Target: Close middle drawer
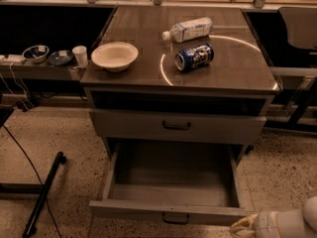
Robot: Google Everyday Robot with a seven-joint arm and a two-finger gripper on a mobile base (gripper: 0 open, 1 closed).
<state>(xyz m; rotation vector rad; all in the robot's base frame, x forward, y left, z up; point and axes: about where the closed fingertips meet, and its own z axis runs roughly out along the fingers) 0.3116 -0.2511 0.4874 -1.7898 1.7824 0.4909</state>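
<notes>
The middle drawer [171, 180] is pulled far out of the grey cabinet and is empty inside. Its low flat front [148, 211] faces me, with a small dark handle [176, 218] at its centre. The taller top drawer [177, 126] above it is shut. My gripper [243, 226] comes in from the bottom right corner. Its pale tip is right at the right end of the open drawer's front, touching or nearly touching it.
On the cabinet top lie a white bowl [114, 56], a plastic bottle on its side [188, 29] and a blue can on its side [194, 56]. A side shelf at the left holds small bowls and a cup [79, 55]. A black pole [43, 192] lies on the floor at the left.
</notes>
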